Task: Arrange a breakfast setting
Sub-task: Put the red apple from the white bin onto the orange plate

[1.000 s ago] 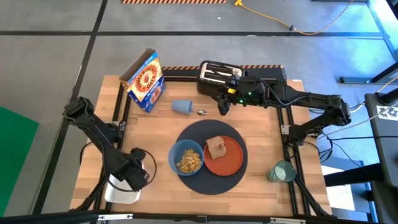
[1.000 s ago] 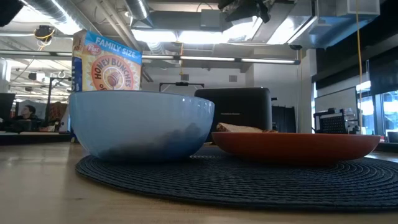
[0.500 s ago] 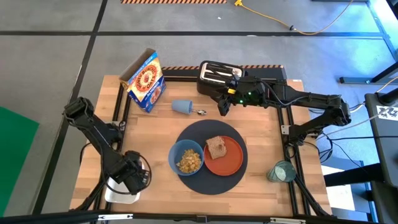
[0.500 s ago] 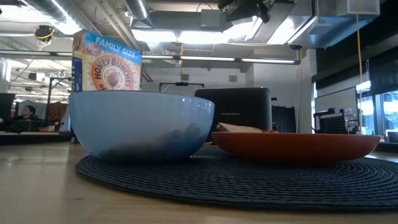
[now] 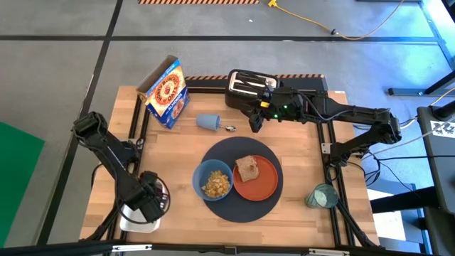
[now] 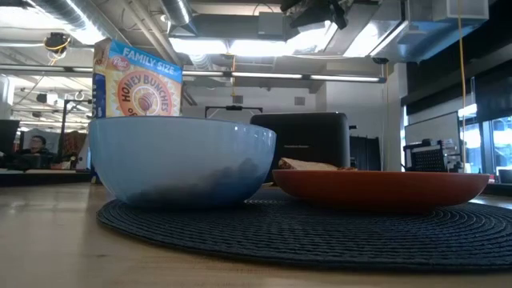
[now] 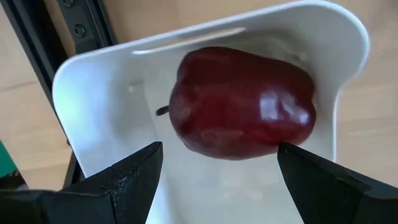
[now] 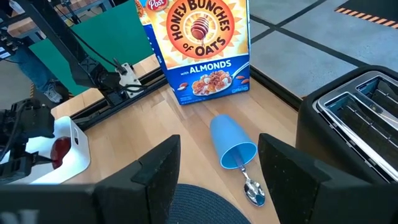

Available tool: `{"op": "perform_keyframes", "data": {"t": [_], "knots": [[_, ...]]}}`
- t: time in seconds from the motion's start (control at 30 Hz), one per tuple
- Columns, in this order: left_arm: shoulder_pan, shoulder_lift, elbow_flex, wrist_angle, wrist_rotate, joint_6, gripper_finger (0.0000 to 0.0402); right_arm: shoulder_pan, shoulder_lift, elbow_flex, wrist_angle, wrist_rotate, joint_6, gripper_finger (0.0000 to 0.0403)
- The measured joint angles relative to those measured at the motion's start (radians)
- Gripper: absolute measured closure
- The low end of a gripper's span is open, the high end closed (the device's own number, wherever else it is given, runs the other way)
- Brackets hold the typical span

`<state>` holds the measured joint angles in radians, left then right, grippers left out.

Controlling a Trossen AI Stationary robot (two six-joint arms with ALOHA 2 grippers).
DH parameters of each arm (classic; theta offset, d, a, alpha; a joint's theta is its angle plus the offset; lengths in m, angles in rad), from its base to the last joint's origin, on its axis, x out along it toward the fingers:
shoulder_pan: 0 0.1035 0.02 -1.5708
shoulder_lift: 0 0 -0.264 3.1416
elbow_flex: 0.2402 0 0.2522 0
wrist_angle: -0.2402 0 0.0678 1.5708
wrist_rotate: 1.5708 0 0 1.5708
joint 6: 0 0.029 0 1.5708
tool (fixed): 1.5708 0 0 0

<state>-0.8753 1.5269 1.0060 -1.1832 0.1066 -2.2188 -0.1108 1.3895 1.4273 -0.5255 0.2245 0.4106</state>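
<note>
Over the table's near-left corner, at about 8 to 9 o'clock from the dark round placemat [image 5: 240,178], the left gripper [image 7: 217,171] hangs above a white tray [image 7: 112,93], its two dark fingers [image 7: 134,174] spread apart on either side of a small red fruit [image 7: 242,102], a glossy apple with its stem showing, lying in the tray. The fingers flank the fruit without closing on it; whether they touch it cannot be told.

On the placemat at the table's centre sit a blue bowl [image 5: 213,180] holding cereal at 9 o'clock and an orange plate [image 5: 261,181] at 3 o'clock, the two just beside each other. A brown toast slice [image 5: 247,168] lies on the plate. From table height the bowl [image 6: 180,160] and plate [image 6: 384,188] rest side by side on the woven mat [image 6: 304,232].

The right gripper [image 5: 254,122] hovers at 12 o'clock from the placemat, just in front of the black toaster [image 5: 247,85], its fingers [image 8: 155,171] parted and holding nothing. Below and ahead of it a teal glass [image 8: 230,144] lies tipped on its side, with a metal spoon [image 8: 250,186] at its mouth. A cereal box [image 5: 166,92] stands at the far-left, at 10 o'clock. A second glass [image 5: 321,196] stands at the table's right edge, at 4 o'clock.
</note>
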Motion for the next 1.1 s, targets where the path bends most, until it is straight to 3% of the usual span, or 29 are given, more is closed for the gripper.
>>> {"op": "perform_keyframes", "data": {"t": [0.13, 0.27, 0.37, 0.6, 0.93, 1.1], "knots": [[0.0, 0.0, -0.019, -0.002, 0.037, 0.03, 0.0088, 0.0, 0.0, 0.0, 0.0, 0.0, -0.007, 0.0196], [-0.002, 0.0, -0.038, -0.006, 0.136, 0.146, 0.0088, -0.001, 0.0, 0.0, 0.0, 0.0, -0.016, 0.0196], [-0.003, 0.0, -0.035, -0.006, 0.154, 0.273, 0.0088, -0.001, 0.0, 0.0, 0.0, 0.0, -0.017, 0.0196], [-0.002, -0.001, 0.027, -0.008, 0.075, 0.461, 0.0088, -0.001, 0.0, 0.0, 0.002, 0.0, -0.017, 0.0196], [-0.002, -0.001, 0.039, -0.035, 0.042, 1.046, 0.0088, -0.001, 0.0, 0.0, 0.01, 0.001, -0.001, 0.0196], [-0.002, -0.001, 0.039, -0.115, -0.073, 1.198, 0.0088, 0.0, 0.0, 0.0, 0.009, 0.0, 0.03, 0.0196]]}}
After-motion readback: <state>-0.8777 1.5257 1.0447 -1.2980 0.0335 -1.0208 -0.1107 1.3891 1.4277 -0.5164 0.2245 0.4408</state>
